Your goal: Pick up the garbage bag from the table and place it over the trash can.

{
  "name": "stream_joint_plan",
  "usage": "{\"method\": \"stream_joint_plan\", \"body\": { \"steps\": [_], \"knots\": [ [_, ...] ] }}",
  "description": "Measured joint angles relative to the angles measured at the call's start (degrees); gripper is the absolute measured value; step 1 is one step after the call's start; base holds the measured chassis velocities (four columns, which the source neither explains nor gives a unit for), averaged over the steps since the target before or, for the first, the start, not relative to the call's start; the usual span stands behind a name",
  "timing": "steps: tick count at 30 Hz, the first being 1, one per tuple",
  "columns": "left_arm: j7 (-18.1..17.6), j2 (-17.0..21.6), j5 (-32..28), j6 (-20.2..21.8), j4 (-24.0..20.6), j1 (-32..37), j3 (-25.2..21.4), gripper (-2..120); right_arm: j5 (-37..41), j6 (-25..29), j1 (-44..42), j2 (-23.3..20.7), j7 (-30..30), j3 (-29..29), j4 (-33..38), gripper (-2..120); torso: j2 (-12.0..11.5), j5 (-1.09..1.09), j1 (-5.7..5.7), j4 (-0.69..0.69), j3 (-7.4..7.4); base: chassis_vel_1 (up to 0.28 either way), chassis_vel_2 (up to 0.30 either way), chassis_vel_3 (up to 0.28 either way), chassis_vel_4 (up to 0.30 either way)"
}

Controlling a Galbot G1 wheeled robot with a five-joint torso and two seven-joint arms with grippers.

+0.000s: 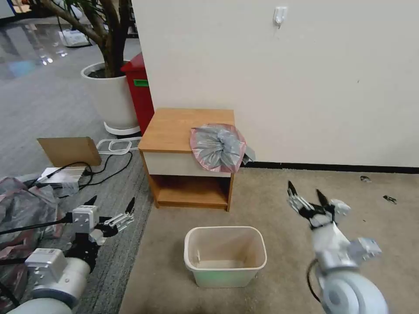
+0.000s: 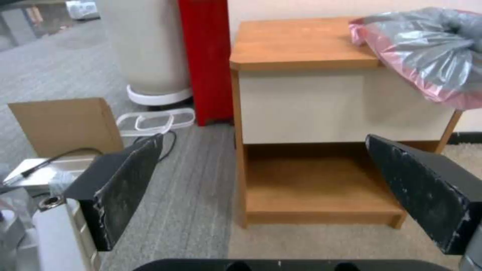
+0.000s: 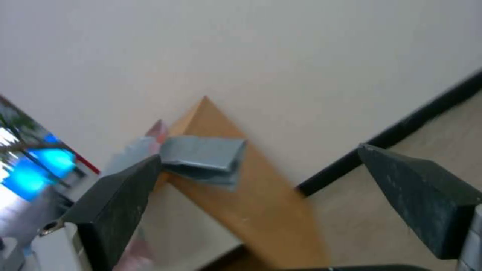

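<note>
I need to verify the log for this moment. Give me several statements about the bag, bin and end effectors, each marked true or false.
1. The crinkly grey plastic garbage bag with a pink rim lies on the orange-brown wooden nightstand. True.
2. The cream rectangular plastic trash can already wears a bag. False: it stands bare on the carpet.
3. The right end effector grips the bag. False: it is open, apart from it.
4. The left end effector is open and holds nothing. True.
</note>
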Motion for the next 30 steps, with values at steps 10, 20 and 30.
{"method": "stream_joint_plan", "body": {
  "steps": [10, 20, 30],
  "knots": [
    [0.03, 0.44, -2.8, -0.74, 0.15, 1.64, -4.43, 100, 29.9, 1.36, 16.98, 3.43, 9.13, -3.14, -13.8, 100, 0.0, 0.01, 0.0, -0.01, 0.01, 0.0, 0.0, 0.0, 0.0],
    [0.04, 0.6, -5.31, -1.52, 0.21, 2.8, -8.07, 100, 51.24, 4.64, 25.29, 7.25, 15.74, -1.17, -20.24, 100, 0.0, 0.0, 0.0, 0.0, 0.0, 0.0, 0.0, 0.0, 0.0],
    [0.0, -0.08, -6.15, -2.09, 0.24, 2.96, -9.1, 100, 56.36, 5.52, 28.11, 8.82, 17.26, -0.25, -24.08, 97, 0.0, 0.0, 0.0, 0.0, 0.0, 0.0, 0.0, 0.0, 0.0]
  ]
}}
